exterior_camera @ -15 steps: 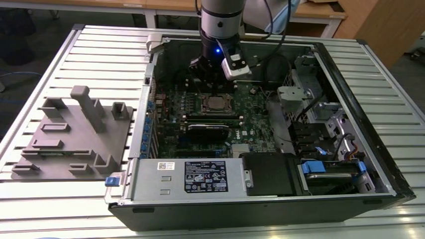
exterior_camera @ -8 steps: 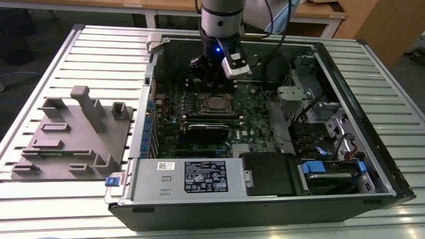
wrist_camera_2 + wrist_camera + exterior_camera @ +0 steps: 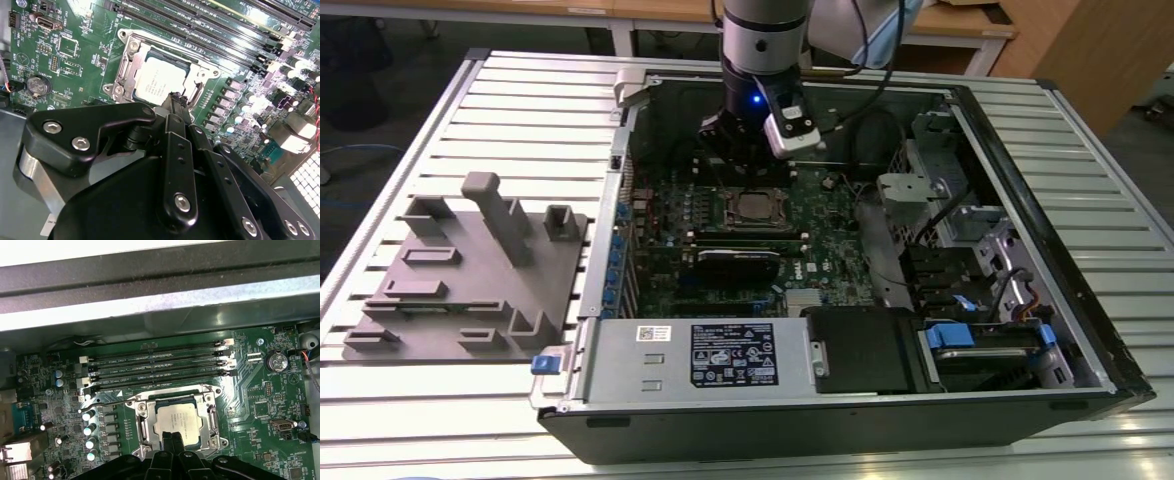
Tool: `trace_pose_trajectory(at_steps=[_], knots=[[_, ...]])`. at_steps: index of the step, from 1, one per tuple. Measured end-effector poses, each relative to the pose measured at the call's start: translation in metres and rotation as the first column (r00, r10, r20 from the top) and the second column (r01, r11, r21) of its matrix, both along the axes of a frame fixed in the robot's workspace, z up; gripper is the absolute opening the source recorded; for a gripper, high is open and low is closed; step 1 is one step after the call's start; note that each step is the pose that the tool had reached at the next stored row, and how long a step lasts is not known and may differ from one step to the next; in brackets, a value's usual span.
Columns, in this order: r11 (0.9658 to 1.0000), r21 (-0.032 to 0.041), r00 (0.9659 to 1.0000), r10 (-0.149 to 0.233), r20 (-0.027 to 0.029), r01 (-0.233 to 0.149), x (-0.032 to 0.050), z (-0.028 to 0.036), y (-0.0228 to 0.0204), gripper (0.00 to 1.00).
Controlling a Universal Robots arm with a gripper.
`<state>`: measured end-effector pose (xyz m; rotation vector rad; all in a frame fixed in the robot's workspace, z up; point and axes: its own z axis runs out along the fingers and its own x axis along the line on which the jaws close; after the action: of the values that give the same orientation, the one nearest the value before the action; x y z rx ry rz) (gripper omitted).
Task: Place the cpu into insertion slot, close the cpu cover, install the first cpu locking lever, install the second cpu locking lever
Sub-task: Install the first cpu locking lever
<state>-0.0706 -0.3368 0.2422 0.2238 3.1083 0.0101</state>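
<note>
In the socket (image 3: 216,440) the chip (image 3: 182,417) is seated, and the cover frame (image 3: 145,420) is laid down around it. The claw (image 3: 172,439) is poised over the socket's edge, its fingers drawn together on nothing, beside a wire lever (image 3: 199,99). A steady downward push, kept off the chip, is judged best. On the table (image 3: 440,420), the computer case (image 3: 854,425) walls the socket in, and the memory slots (image 3: 160,365) just beside the socket must be cleared.

Pale slatted metal table (image 3: 440,420), wooden desks (image 3: 961,28) behind it, dark floor (image 3: 340,215) at the exterior view's left.
</note>
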Motion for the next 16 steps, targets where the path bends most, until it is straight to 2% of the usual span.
trace_pose_trajectory(at_steps=[16], knots=[[1.0, 0.0, 1.0, 0.0, 0.0, 0.0, -0.0035, 0.0, 0.0, 0.1]])
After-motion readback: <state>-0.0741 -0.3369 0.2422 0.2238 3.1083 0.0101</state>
